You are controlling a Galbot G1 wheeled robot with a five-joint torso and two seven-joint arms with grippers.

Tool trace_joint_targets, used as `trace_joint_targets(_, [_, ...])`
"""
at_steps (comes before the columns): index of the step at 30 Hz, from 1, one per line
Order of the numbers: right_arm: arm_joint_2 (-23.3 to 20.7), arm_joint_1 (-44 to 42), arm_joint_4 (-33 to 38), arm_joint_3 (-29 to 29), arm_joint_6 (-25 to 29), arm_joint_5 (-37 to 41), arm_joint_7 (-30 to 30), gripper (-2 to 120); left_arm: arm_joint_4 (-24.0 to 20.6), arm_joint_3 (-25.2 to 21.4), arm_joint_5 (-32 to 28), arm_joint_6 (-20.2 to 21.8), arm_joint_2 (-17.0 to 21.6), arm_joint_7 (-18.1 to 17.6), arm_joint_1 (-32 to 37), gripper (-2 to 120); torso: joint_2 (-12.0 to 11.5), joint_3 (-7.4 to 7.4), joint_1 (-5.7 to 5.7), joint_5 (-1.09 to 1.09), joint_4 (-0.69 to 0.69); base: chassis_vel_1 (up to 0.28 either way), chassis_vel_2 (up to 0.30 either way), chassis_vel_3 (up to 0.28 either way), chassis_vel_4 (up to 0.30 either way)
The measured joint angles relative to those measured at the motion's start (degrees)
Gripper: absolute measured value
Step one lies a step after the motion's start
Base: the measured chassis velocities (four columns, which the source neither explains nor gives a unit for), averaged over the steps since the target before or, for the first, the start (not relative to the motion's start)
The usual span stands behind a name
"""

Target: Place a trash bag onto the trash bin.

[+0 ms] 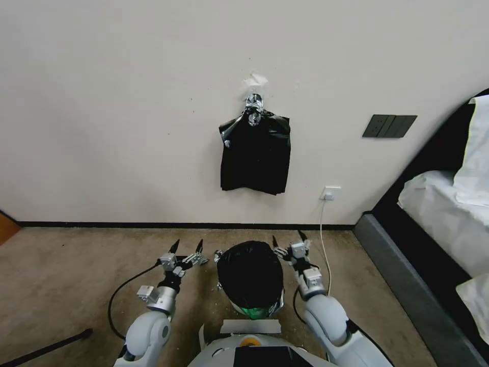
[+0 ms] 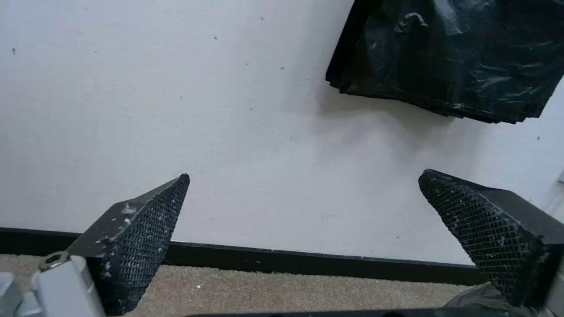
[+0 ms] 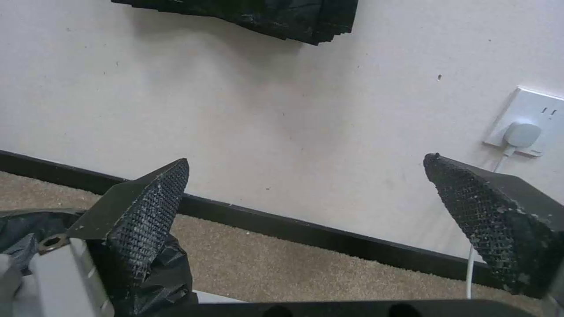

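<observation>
The trash bag (image 1: 250, 275), glossy black and crinkled, lies draped over the top of the trash bin (image 1: 237, 308), of which just a green strip of wall shows below the plastic. My left gripper (image 1: 187, 245) stands open just left of the bag, nothing between its fingers. My right gripper (image 1: 288, 238) is open just right of it, also holding nothing. In the left wrist view the left gripper (image 2: 302, 220) points at the wall, with a sliver of the bag (image 2: 476, 301) by one finger. In the right wrist view the right gripper (image 3: 306, 211) has folds of the bag (image 3: 170, 273) beside one finger.
A flat bunch of black bags (image 1: 255, 158) hangs from a knot on the white wall ahead. A wall socket (image 1: 331, 193) with a white cable running down sits to its right, and a dark switch panel (image 1: 389, 126) higher up. A bed (image 1: 448, 214) stands at the right. The floor is brown carpet.
</observation>
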Motion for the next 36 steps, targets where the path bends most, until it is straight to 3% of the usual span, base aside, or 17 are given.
trace_joint_targets(36, [-0.2, 0.3, 0.2, -0.5, -0.3, 0.2, -0.1, 100, -0.2, 0.2, -0.4, 0.8, 0.0, -0.5, 0.0, 100, 0.0, 0.0, 0.0, 0.0, -0.01, 0.0, 0.0, 0.0, 0.0])
